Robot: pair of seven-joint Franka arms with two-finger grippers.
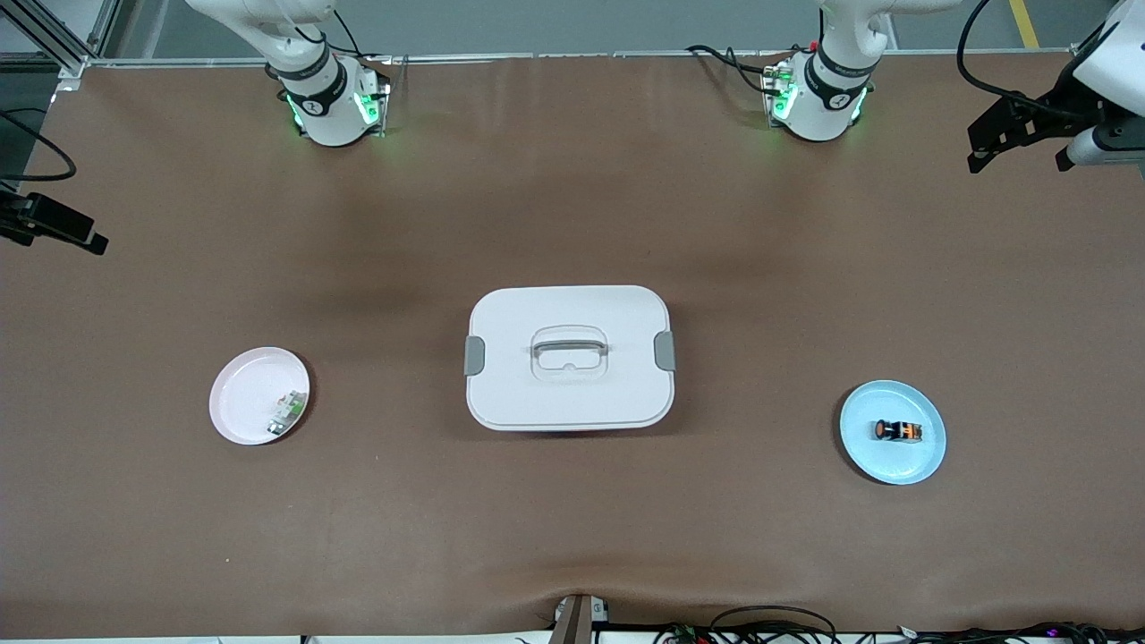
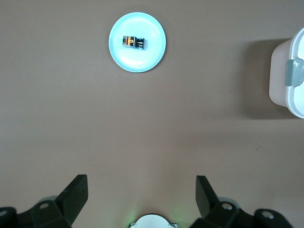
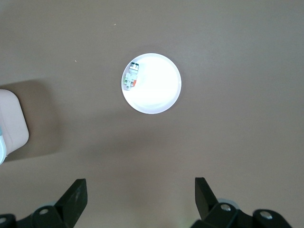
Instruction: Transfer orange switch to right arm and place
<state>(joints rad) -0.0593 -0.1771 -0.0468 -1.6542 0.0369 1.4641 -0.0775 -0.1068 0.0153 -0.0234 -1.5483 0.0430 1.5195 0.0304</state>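
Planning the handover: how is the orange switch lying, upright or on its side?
On its side. The orange switch lies lengthwise on the blue plate, its orange part facing sideways away from the box.

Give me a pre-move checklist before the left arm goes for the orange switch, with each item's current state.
1. Orange switch lies on the blue plate, unobstructed: ok.
2. Left gripper is open and holds nothing: ok.
3. Left gripper is over bare table, not yet over the blue plate: not ok, needs to travel.
4. Right gripper is open and free to receive: ok.
5. Pink plate toward the right arm's end has bare room beside the white-and-green part: ok.
6. White lidded box sits between the plates, lid on; a handover would pass above it: cannot tell clearance.
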